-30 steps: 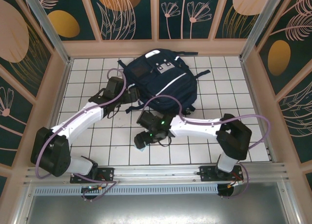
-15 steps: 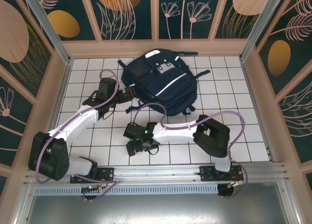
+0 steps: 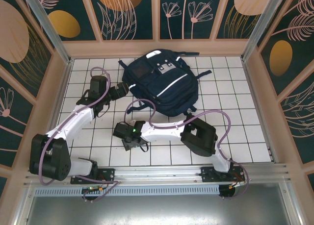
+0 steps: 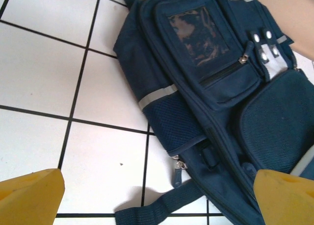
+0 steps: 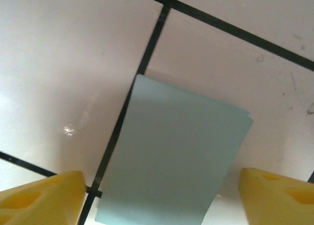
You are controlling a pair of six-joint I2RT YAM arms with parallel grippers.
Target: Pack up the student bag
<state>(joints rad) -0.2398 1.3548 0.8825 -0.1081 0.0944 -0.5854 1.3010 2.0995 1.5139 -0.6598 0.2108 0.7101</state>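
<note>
The student bag (image 3: pixel 162 83), navy with white stripes and grey buckle patches, lies flat at the back middle of the tiled table. My left gripper (image 3: pixel 119 91) hovers open just left of it. In the left wrist view the bag (image 4: pixel 211 83) fills the upper right, a zipper pull (image 4: pixel 177 165) and a loose strap (image 4: pixel 162 205) lie between my wide-apart yellow fingertips (image 4: pixel 29 198). My right gripper (image 3: pixel 130 142) hangs low over the tiles in front of the bag. It stands open (image 5: pixel 162 198) astride a flat pale blue sheet-like thing (image 5: pixel 171 161) without touching it.
Wooden walls (image 3: pixel 157 47) ring the white tiled table (image 3: pixel 230 132). The right arm's elbow (image 3: pixel 198 137) lies across the near middle. Purple cables (image 3: pixel 142 105) loop above both arms, close to the bag's near edge.
My right arm has swung left along the near side and its gripper now sits lower over the pale blue thing. My left gripper has drawn back leftward from the bag.
</note>
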